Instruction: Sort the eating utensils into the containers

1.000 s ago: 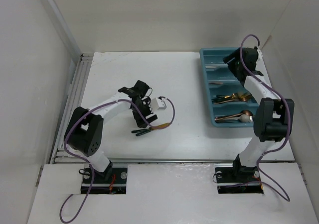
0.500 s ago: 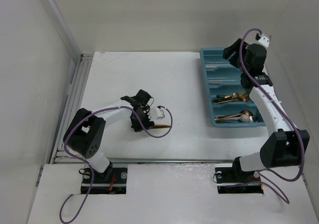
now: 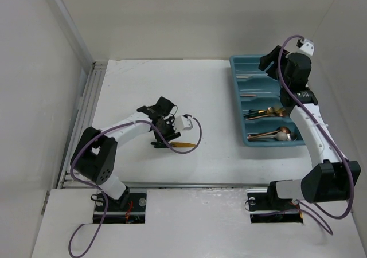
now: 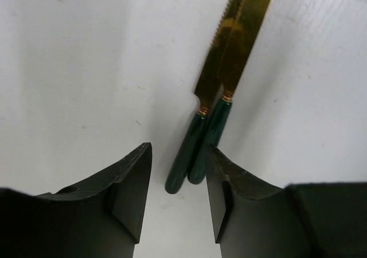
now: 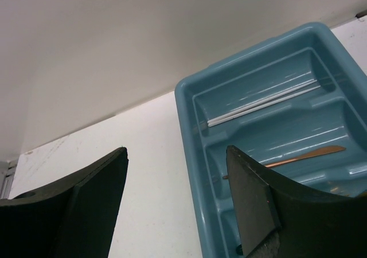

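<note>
Two knives (image 4: 221,92) with gold blades and dark green handles lie side by side on the white table; in the top view they (image 3: 182,145) lie just below my left gripper. My left gripper (image 4: 179,183) is open, its jaws straddling the handle ends without touching them. The teal cutlery tray (image 3: 237,100) stands at the back right, holding gold forks and spoons (image 3: 269,113) in its near slots. My right gripper (image 5: 175,198) is open and empty, raised over the tray's far left corner (image 5: 189,106). A silver utensil (image 5: 261,103) and a copper one (image 5: 304,155) lie in the far slots.
The white table is boxed in by white walls. A ridged rail (image 3: 86,109) runs along its left edge. Purple cables loop off both arms.
My left gripper has partly closed and sits by the knife handles. My right arm has swung up and back from over the tray to its far end.
</note>
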